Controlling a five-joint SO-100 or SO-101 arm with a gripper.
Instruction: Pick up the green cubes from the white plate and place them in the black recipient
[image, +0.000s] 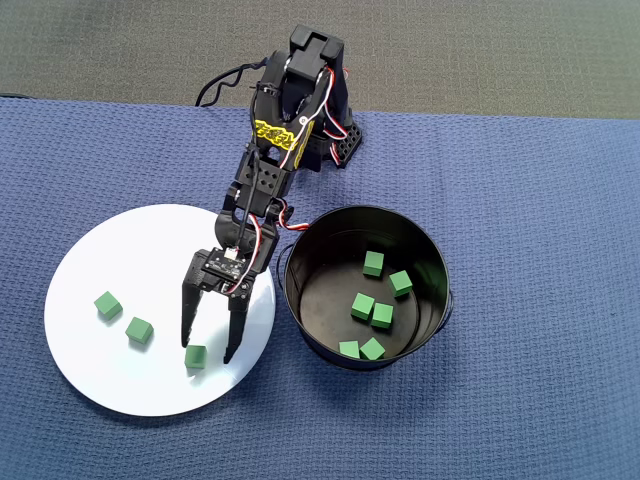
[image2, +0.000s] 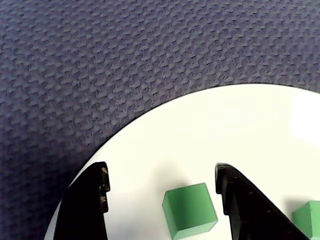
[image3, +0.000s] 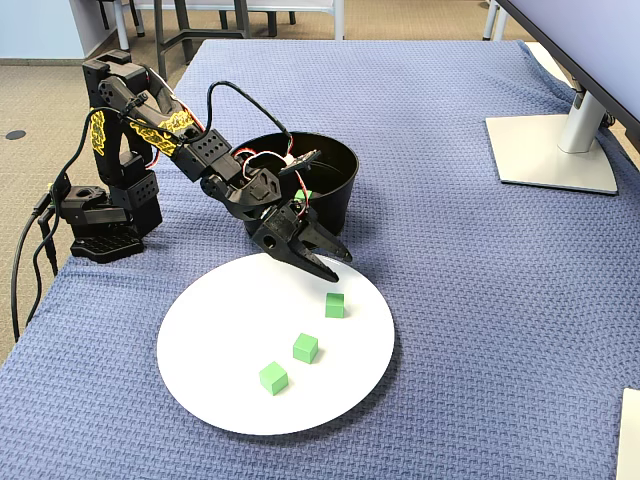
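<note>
Three green cubes lie on the white plate (image: 110, 370): one at its left (image: 108, 306), one in the middle (image: 139, 330) and one near the front (image: 196, 355). My gripper (image: 207, 351) is open and hovers low over that front cube, a finger on either side, touching nothing. In the wrist view the gripper (image2: 162, 172) frames this cube (image2: 190, 210), which sits closer to the right finger, and another cube (image2: 307, 217) shows at the right edge. The black recipient (image: 440, 270) stands right of the plate with several green cubes (image: 372, 312) inside.
A blue woven cloth (image: 540, 170) covers the table. The arm's base (image3: 100, 230) stands behind the plate, close to the table's edge. A monitor stand (image3: 550, 150) sits at the far right in the fixed view.
</note>
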